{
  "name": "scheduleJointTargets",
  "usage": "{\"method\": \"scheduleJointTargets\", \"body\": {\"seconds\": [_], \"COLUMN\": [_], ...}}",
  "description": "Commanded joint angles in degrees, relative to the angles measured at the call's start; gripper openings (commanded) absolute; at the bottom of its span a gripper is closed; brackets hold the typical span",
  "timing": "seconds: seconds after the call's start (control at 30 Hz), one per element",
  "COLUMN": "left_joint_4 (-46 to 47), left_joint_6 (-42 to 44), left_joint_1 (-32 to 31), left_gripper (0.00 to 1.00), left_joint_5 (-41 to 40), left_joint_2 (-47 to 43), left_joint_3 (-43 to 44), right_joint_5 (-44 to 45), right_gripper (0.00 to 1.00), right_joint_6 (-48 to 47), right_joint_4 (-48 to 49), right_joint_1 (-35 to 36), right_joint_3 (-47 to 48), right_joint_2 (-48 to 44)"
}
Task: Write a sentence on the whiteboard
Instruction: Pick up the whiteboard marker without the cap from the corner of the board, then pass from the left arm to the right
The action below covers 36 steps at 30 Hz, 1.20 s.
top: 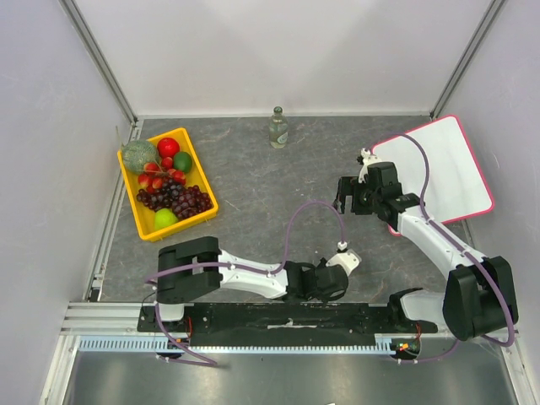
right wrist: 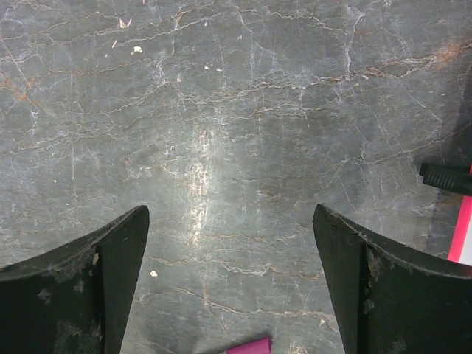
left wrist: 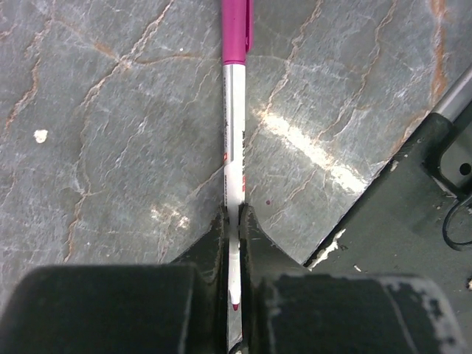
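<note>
the whiteboard (top: 440, 167) lies flat on the desk (top: 270, 190), well apart from the left end effector (left wrist: 234, 217), ahead of it and off to its right, and just beside the right end effector (right wrist: 230, 221) on that one's right. its face shows no writing in the top view.

left end effector: pressed together on the marker (left wrist: 234, 155), pinching the white barrel near its tail end. the barrel runs straight out ahead of the fingers, low over the desk, and the magenta cap (left wrist: 237, 29) is on at the far end. whether the marker rests on the desk or is lifted clear cannot be told.

right end effector: spread wide, holding nothing, above bare desk, with the board's pink rim (right wrist: 462, 236) and a black clip (right wrist: 445, 175) at its right side.

assessment: the step in hand is securing the marker, and writing has not begun. the grip sits far back on the barrel, so the tip will have long leverage and may wander under pressure. the cap must come off first. the spread right end effector is the likely means, closing on the cap and pulling straight along the barrel. keep the pinch firm during that pull so the barrel does not slide or twist, then carry the marker to the board.
</note>
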Motion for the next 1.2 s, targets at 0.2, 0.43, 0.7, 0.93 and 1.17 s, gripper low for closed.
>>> {"method": "scheduleJointTargets", "body": {"seconds": [0.2, 0.43, 0.7, 0.93, 1.17], "left_joint_4": [-7.4, -7.4, -7.9, -6.5, -4.1], "left_joint_6": [-2.4, -1.0, -0.2, -2.9, -5.5], "left_joint_1": [9.3, 23.6, 34.9, 37.2, 37.2], "left_gripper": [0.02, 0.02, 0.02, 0.02, 0.02], "left_joint_5": [-1.9, 9.1, 20.5, 25.9, 27.4], "left_joint_2": [-10.8, -25.3, -45.0, -56.6, -62.1], "left_joint_3": [-6.7, -11.8, -15.6, -17.9, -19.7], "right_joint_5": [-8.4, -17.6, -26.9, -31.7, -33.6], "right_gripper": [0.98, 0.98, 0.98, 0.92, 0.77], "right_joint_6": [-1.0, 1.5, 12.0, 27.2, 33.1], "right_joint_4": [1.5, 5.3, 20.7, 39.1, 45.7], "right_joint_1": [-1.1, 0.0, 10.7, 14.3, 17.3], "right_joint_3": [4.6, 5.6, 4.2, 1.5, 1.4], "right_joint_2": [-3.9, -6.1, -2.6, -3.3, -1.1]}}
